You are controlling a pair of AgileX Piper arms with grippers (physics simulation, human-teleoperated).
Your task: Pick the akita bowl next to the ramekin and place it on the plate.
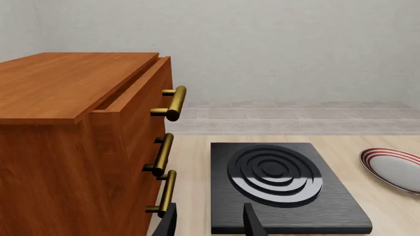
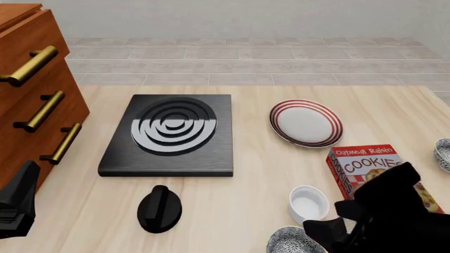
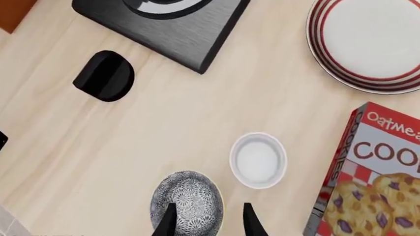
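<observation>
Speckled blue-grey akita bowl point(image 3: 188, 200) just beside the ramekin point(image 3: 258, 160), well apart from the plate point(image 3: 369, 43). Right gripper point(image 3: 206, 220) spread apart above its rim, not touching. Left gripper point(image 1: 208, 222) also apart.

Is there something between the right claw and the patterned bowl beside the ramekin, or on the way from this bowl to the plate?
Nothing visible separates the right claw from the akita bowl just beneath it. Toward the plate, the ramekin stands close beside the bowl, and the cookie box borders that path.
</observation>
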